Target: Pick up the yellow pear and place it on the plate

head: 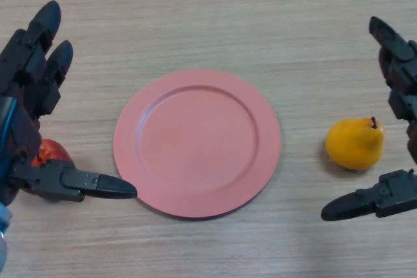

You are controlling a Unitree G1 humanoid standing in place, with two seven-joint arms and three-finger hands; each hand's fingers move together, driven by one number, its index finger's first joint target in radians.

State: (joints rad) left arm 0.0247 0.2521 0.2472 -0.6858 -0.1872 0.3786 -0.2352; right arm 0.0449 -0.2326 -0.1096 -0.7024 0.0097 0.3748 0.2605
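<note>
A yellow pear (355, 143) with a dark stem lies on the wooden table at the right, apart from the plate. A pink round plate (197, 142) sits empty in the middle. My right hand (399, 89) is at the right edge, open, its fingers above the pear and its thumb below it, not touching it. My left hand (29, 76) is at the left edge, open, its thumb pointing toward the plate's left rim.
A red-orange fruit (51, 154) lies on the table under my left hand, partly hidden by the palm and thumb. The wooden table (215, 11) extends beyond the plate on all sides.
</note>
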